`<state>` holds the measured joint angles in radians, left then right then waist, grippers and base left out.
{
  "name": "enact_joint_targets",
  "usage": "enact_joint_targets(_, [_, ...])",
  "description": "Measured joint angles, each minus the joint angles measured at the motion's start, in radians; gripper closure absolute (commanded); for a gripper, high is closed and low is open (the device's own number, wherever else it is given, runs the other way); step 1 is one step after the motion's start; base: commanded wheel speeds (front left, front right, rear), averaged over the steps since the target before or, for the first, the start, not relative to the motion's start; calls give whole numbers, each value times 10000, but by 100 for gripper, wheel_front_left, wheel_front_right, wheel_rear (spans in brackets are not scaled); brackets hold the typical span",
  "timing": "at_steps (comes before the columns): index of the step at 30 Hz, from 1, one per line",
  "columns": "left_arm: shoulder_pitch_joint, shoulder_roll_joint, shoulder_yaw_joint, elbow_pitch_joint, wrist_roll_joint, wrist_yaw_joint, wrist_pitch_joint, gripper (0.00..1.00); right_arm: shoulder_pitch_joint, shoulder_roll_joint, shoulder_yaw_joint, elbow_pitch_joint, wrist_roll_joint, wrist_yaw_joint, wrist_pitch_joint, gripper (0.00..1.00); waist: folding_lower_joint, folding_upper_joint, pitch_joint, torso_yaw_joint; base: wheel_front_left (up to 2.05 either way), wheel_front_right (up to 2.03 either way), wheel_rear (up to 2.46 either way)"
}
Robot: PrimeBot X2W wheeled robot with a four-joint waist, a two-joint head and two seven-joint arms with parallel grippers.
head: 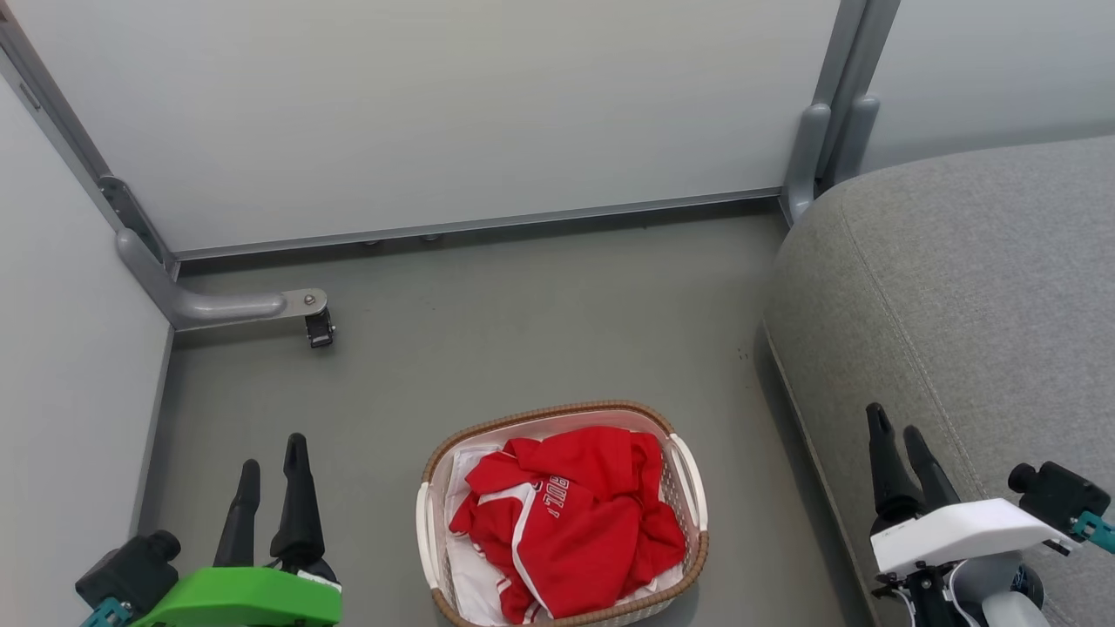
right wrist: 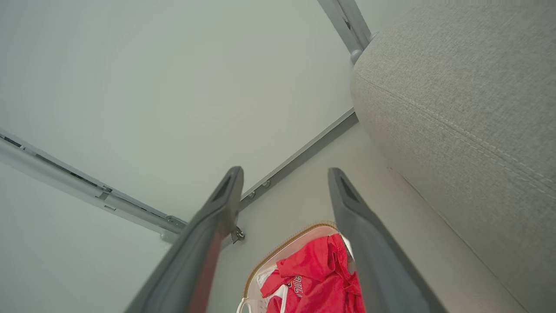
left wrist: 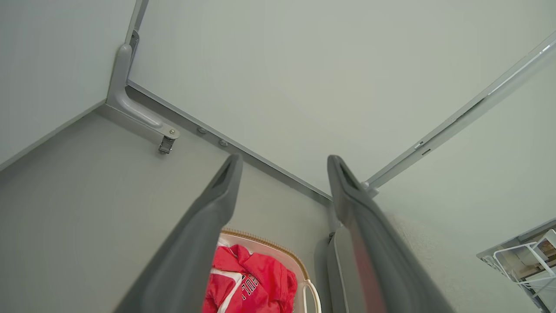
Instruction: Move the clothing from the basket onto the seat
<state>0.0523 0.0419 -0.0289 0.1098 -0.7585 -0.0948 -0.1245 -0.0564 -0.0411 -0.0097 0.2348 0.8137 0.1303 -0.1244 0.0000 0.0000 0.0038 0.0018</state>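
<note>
— Head view: why does the bright red, white-striped fabric clothing [head: 575, 514] lie heaped in the oval cream-white perforated plastic basket [head: 540, 414]?
— Nothing is lifted yet, I judge. The basket stands on the grey floor [head: 523, 305], near the large grey upholstered seat [head: 958, 287].
— And the grippers?
— The left gripper [head: 273, 453] and the right gripper [head: 894, 421] hover either side of it, fingers spread, empty. They are probably poised so either can reach down, the right one by the seat's edge.
</note>
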Motion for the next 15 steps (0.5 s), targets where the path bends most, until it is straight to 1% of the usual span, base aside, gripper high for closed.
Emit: enact_joint_targets(15, [221, 10, -121, 245, 1588, 128, -382, 0, -1, -21, 293, -77, -1810, 0, -366, 0, 0, 0, 4, 31, 0, 0, 0])
